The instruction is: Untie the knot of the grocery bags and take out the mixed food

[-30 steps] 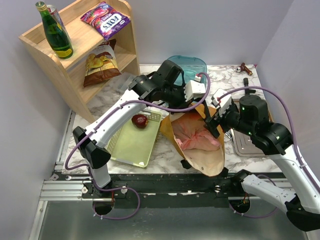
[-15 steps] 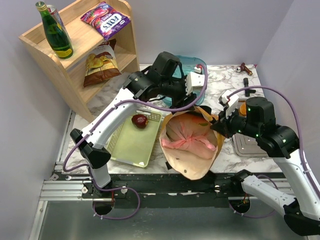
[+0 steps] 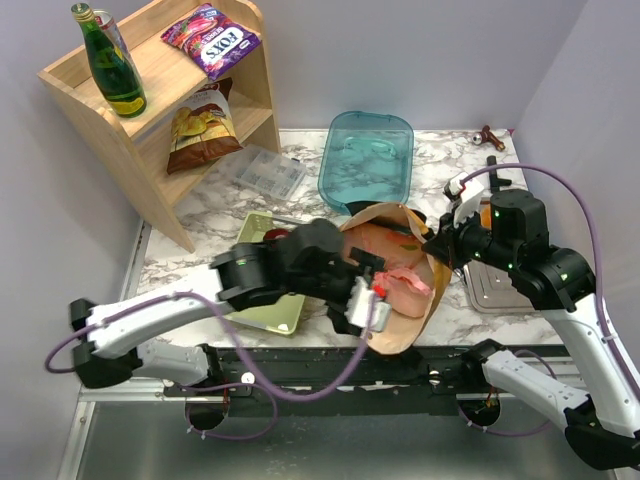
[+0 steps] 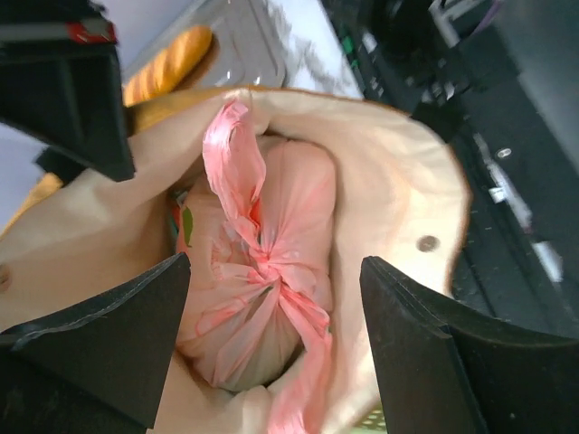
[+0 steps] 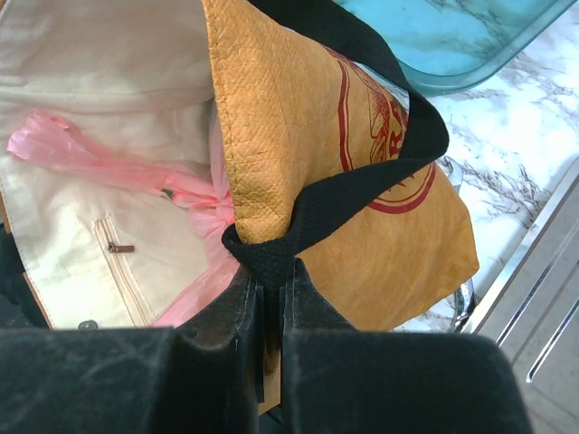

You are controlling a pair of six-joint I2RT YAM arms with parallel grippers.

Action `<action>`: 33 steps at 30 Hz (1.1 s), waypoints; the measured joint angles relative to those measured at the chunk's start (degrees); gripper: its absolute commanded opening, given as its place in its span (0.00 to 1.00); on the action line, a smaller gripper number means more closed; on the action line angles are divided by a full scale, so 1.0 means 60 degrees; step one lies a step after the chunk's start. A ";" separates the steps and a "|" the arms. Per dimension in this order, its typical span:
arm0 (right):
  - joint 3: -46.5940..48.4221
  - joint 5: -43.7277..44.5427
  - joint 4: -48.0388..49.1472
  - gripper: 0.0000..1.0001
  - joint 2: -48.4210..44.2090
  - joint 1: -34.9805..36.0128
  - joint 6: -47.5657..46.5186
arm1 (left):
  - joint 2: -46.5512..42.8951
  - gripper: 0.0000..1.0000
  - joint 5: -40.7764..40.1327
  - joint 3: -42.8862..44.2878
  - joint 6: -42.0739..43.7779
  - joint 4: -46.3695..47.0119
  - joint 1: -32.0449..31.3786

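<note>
Knot (image 4: pixel 267 262): twisted top of the thin translucent pink plastic bag (image 4: pixel 294 194), centre of the left wrist view; tied, not yet undone. The bag sits deep inside the mustard-orange fabric tote (image 5: pixel 298 117), lower middle of the top view, on the marble tabletop (image 3: pixel 450 160).
Mixed food (image 4: pixel 185 224): hidden bar a fleck of green and red through the plastic; nothing out.
Left arm (image 3: pixel 170 310): jaws spread wide, straddling the knot from above, apart from it.
Right arm (image 3: pixel 540 265): jaws clenched on the tote's black strap handle (image 5: pixel 321 212), holding the mouth open.
Step in hand: reaching for the knot. Next move, as I judge it: descend, close on the knot and lift the still-tied bag out of the tote.
</note>
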 measured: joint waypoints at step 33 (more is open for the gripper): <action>0.0007 0.0495 0.0448 0.01 0.0215 -0.0412 -0.0051 | 0.4648 0.00 -0.1632 0.3748 0.0415 -0.2018 0.0663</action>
